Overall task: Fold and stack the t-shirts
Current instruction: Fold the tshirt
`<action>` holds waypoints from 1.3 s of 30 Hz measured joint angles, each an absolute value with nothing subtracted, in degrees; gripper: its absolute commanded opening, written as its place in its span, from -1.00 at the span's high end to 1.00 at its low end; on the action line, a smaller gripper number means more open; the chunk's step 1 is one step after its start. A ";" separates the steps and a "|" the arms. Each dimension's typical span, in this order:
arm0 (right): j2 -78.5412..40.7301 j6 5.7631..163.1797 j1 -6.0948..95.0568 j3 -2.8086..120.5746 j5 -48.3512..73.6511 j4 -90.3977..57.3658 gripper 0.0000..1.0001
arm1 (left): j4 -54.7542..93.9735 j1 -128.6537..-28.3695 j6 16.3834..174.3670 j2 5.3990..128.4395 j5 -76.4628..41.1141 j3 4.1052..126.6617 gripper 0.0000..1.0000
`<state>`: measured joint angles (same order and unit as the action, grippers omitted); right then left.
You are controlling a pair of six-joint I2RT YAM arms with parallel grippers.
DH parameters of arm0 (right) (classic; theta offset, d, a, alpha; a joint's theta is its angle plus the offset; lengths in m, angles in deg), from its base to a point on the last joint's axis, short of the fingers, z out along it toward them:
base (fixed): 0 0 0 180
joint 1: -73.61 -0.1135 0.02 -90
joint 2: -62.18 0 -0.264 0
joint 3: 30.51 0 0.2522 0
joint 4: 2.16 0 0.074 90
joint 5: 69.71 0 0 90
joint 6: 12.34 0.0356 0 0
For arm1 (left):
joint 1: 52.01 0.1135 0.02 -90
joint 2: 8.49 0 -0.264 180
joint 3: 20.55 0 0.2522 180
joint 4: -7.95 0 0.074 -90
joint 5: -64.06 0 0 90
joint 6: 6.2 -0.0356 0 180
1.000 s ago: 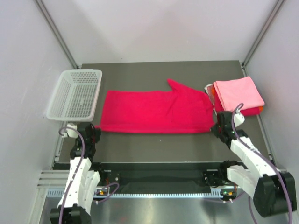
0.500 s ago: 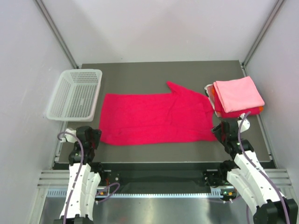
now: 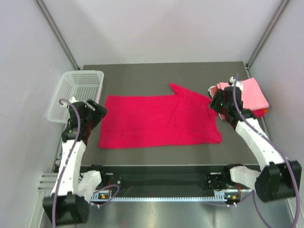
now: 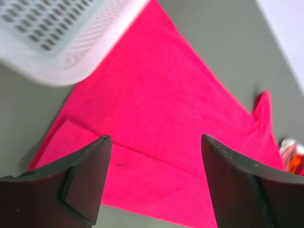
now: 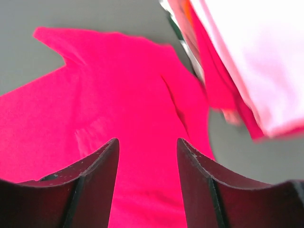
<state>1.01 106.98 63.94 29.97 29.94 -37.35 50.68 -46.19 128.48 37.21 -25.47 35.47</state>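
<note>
A crimson-magenta t-shirt (image 3: 159,121) lies flat across the middle of the table, folded lengthwise, with one sleeve (image 3: 183,91) poking out toward the far side. My left gripper (image 3: 99,112) hovers open over its left end, next to the basket. In the left wrist view the gripper (image 4: 155,137) has only cloth (image 4: 156,95) beneath its spread fingers. My right gripper (image 3: 215,102) stands open above the shirt's right end; the right wrist view shows that gripper (image 5: 147,141) empty over the shirt (image 5: 118,95). A stack of folded t-shirts (image 3: 251,94), light pink on top, sits at the right.
A white perforated basket (image 3: 83,72) stands at the table's left, its wall (image 4: 61,42) close to my left gripper. The folded stack (image 5: 251,57) lies just right of my right gripper. Grey walls enclose the table on three sides.
Both grippers opened and let go of the shirt's near corners. They then rose and moved toward the far side, over the shirt's two ends. The shirt's near edge lies closer to the arms.
</note>
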 measured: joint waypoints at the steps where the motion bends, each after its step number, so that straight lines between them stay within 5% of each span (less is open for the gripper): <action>1: -2.14 105.43 63.94 32.57 29.11 -36.96 -0.04 | 49.92 -46.23 126.97 40.37 -23.74 36.63 -0.56; 21: -37.94 97.19 64.61 62.10 20.08 -34.38 -0.04 | 47.08 -55.56 112.18 94.27 -32.29 73.55 -0.37; 39: -42.90 97.14 65.40 66.97 15.27 -32.72 -0.14 | 50.16 -55.94 109.23 111.34 -37.22 84.02 -0.45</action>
